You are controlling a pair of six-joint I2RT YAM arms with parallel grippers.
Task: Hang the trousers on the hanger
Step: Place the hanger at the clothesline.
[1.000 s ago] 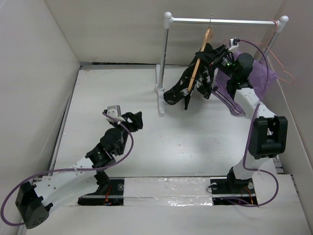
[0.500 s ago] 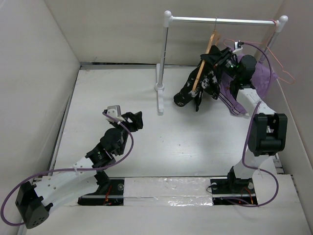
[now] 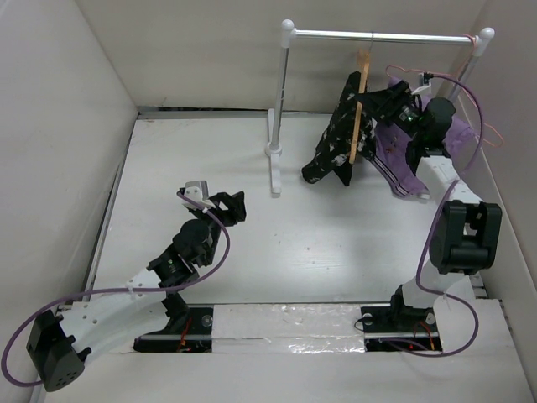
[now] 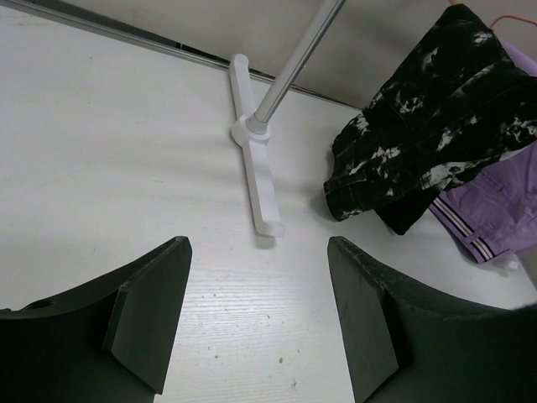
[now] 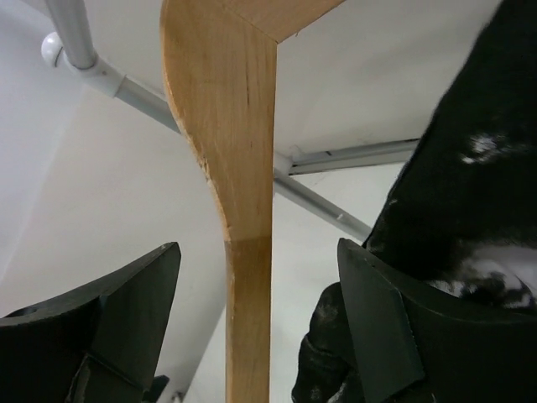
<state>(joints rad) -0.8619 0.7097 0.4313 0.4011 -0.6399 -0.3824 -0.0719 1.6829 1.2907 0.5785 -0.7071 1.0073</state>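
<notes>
Seen from above, a white table [image 3: 336,243] holds a clothes rail [image 3: 386,36] at its far right. A wooden hanger [image 3: 362,101] hangs nearly upright below the rail, its metal hook reaching up to the bar. Black trousers [image 3: 337,141] speckled with white are draped over the hanger, bunched and trailing down to its left, off the table. The right gripper [image 3: 388,99] is raised just beside the hanger. From the right wrist camera, its two fingers stand apart on either side of the hanger's wooden arm [image 5: 243,168], with a gap on each side (so it is not clamping the wood), and the trousers [image 5: 453,168] fill the right edge. A purple cloth [image 3: 404,164] hangs behind the right arm, and thin pink wire hangers [image 3: 485,122] sit at the rail's right end. The left gripper [image 3: 233,206] is well above the table, well apart from the rail, its fingers spread wide with nothing between them [image 4: 256,277].
</notes>
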